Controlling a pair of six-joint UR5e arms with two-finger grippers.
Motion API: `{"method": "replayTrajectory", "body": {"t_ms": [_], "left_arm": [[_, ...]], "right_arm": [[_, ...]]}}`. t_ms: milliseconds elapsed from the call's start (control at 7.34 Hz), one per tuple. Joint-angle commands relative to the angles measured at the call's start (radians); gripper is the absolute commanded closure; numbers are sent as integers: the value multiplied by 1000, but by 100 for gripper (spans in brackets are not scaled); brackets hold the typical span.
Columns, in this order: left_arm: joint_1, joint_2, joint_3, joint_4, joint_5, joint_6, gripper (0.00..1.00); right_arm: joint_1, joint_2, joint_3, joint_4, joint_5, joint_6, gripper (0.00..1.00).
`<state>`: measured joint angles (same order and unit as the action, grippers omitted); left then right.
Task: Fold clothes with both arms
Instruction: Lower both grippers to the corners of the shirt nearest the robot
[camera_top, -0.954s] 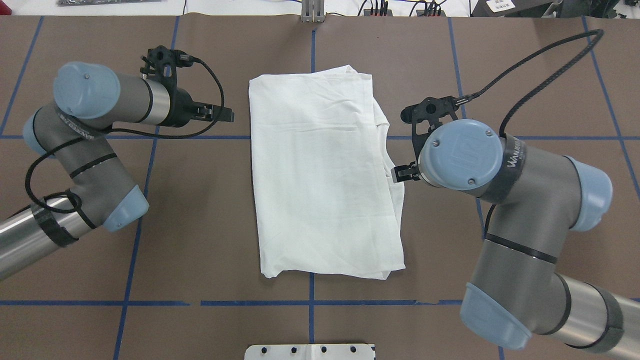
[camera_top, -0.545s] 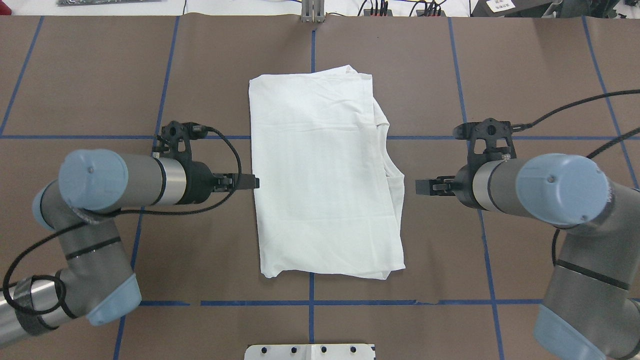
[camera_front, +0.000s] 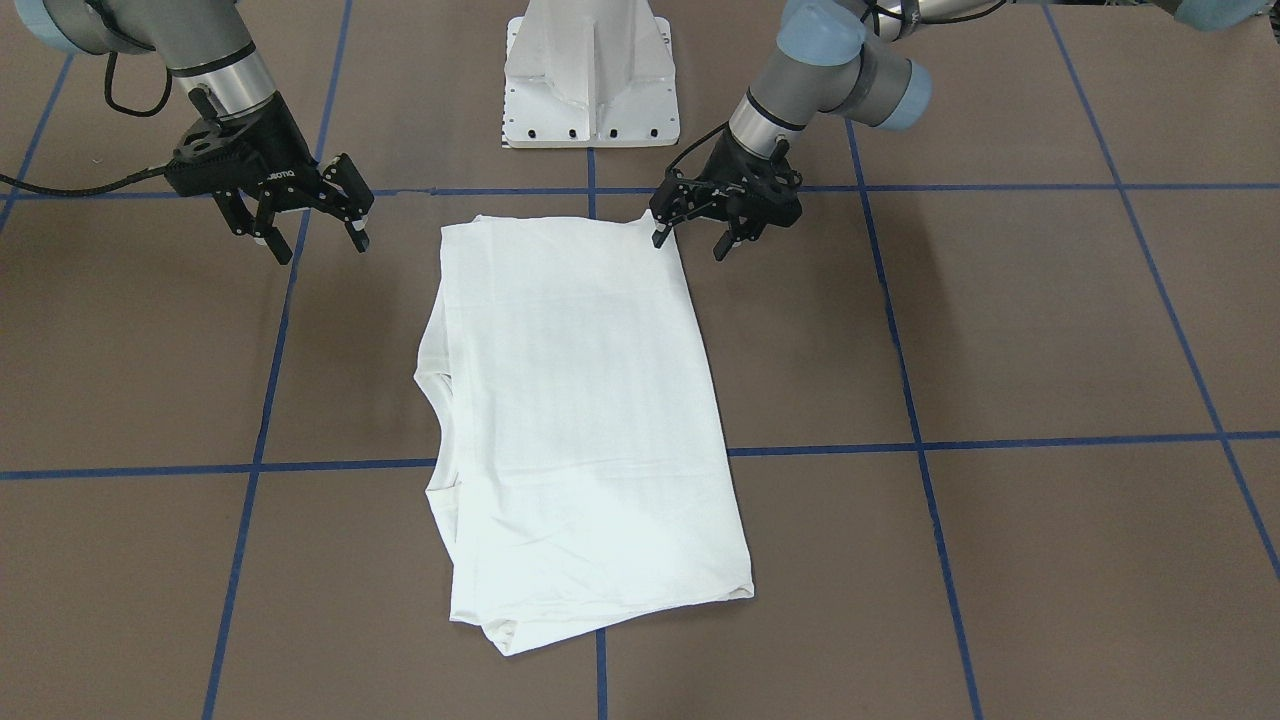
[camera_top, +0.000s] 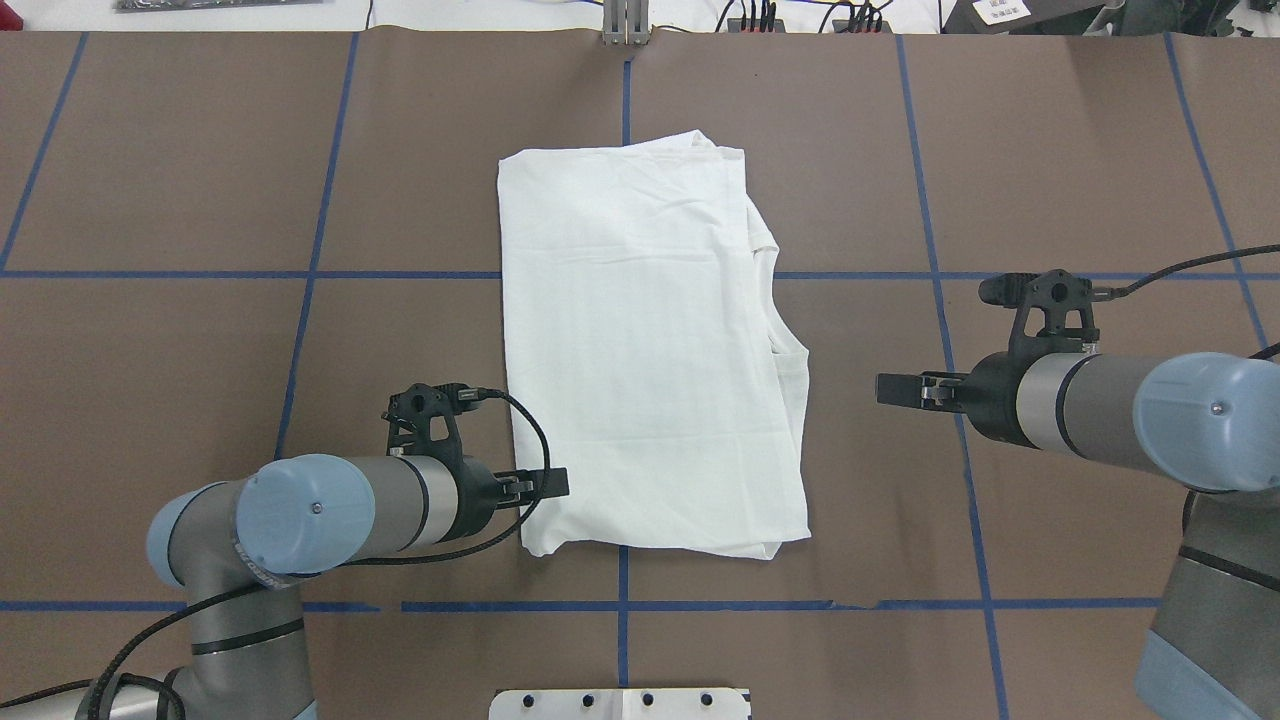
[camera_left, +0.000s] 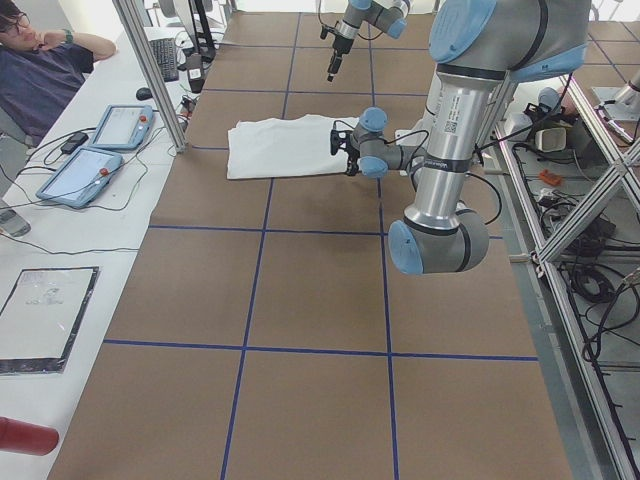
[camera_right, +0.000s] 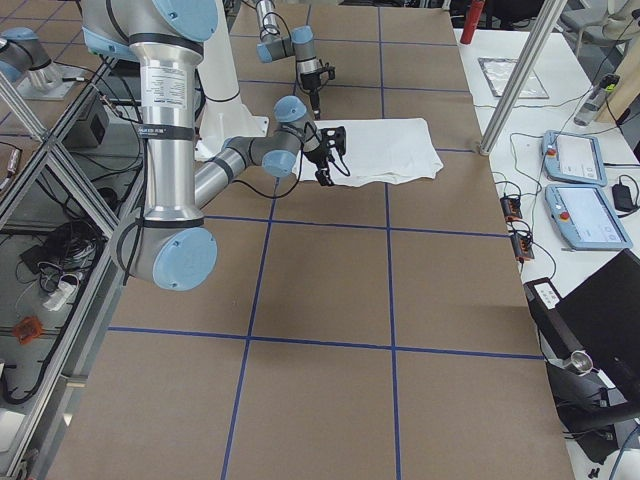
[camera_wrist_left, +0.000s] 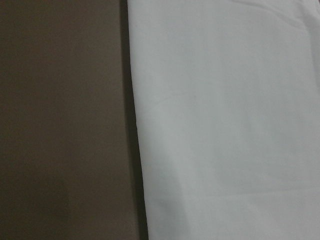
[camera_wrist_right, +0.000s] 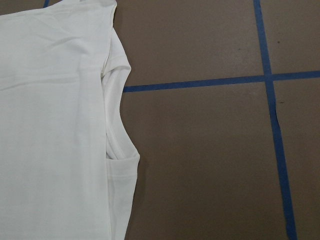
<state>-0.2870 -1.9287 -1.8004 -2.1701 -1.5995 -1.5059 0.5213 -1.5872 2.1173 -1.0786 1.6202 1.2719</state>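
Left hand (camera_front: 688, 242) — closer now, at T-shirt (camera_front: 580, 400) corner

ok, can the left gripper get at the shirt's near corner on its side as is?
Likely yes: the left gripper hangs open right at that corner of the shirt, with nothing showing between them.

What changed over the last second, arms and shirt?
The left pincer slid along the left edge of the shirt toward the robot, from beside its far part to the near left corner, where it now sits open. The right pincer backed away from the shirt's right edge and is open, clear of the cloth. Neither holds anything. The shirt lies folded just as before.
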Motion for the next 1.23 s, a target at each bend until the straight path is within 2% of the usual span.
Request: {"method": "replayTrajectory", "body": {"t_ms": [0, 136, 273, 409, 681, 818, 954, 1090], "left_arm": [[34, -18, 6, 29, 4, -5, 4], [46, -18, 9, 29, 4, -5, 20], [46, -18, 9, 29, 3, -5, 43], [48, -18, 7, 29, 3, -5, 51], [49, -22, -4, 62, 3, -5, 52], [48, -35, -10, 88, 3, -5, 82], [48, -35, -13, 91, 4, -7, 100], [45, -30, -16, 92, 4, -5, 100]], "right_arm": [[-1, 0, -8, 3, -2, 1, 0], [-1, 0, -11, 3, -3, 1, 0], [-1, 0, -11, 3, -3, 1, 0], [-1, 0, -11, 3, -2, 1, 0], [-1, 0, -13, 3, 0, 1, 0], [-1, 0, -13, 3, 0, 1, 0], [-3, 0, -19, 3, -5, 3, 0], [-10, 3, -25, 2, -9, 26, 0]]}}
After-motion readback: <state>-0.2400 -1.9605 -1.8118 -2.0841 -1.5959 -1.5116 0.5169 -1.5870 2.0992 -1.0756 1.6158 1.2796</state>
